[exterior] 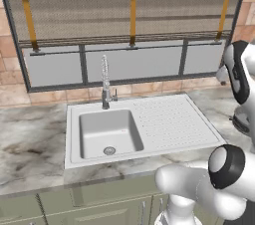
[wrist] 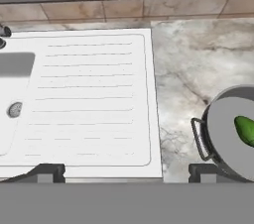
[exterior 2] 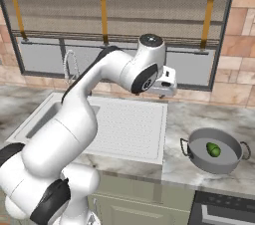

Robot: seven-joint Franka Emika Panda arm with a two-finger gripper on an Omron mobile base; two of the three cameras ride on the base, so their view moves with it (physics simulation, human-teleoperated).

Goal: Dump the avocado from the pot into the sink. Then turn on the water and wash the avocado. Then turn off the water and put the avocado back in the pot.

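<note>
I see the pot (exterior 2: 215,150) at the lower right of the right base view, sitting on the marble counter (exterior 2: 199,119). The avocado (exterior 2: 213,149) lies inside the pot, a bit right of the middle. In the hand view the pot (wrist: 233,136) is at the right edge, cut off by the frame, and the avocado (wrist: 245,130) lies in it. One pot handle (wrist: 199,139) points toward the sink.

The sink (exterior: 149,124) is in the middle of the left base view. Its deep basin (exterior: 108,132) is on the left and the drain (exterior: 109,150) is near the front of the basin. The ridged drainboard (exterior: 169,119) is on the right. The tap (exterior: 105,82) stands behind the basin, close to the wall.

The gripper (exterior 2: 167,83) hangs up high, in the middle of the right base view, above the back edge of the drainboard. My two fingertips (wrist: 47,172) show at the bottom of the hand view, far apart, with nothing between them. So the jaws are spread wide.

A strip of bare counter lies between the sink's right edge and the pot. Nothing stands on it. At the lower right corner of the right base view I see a dark stove edge (exterior 2: 224,211), just in front of the pot. A window (exterior: 129,59) with a mesh blind runs along the back wall.
</note>
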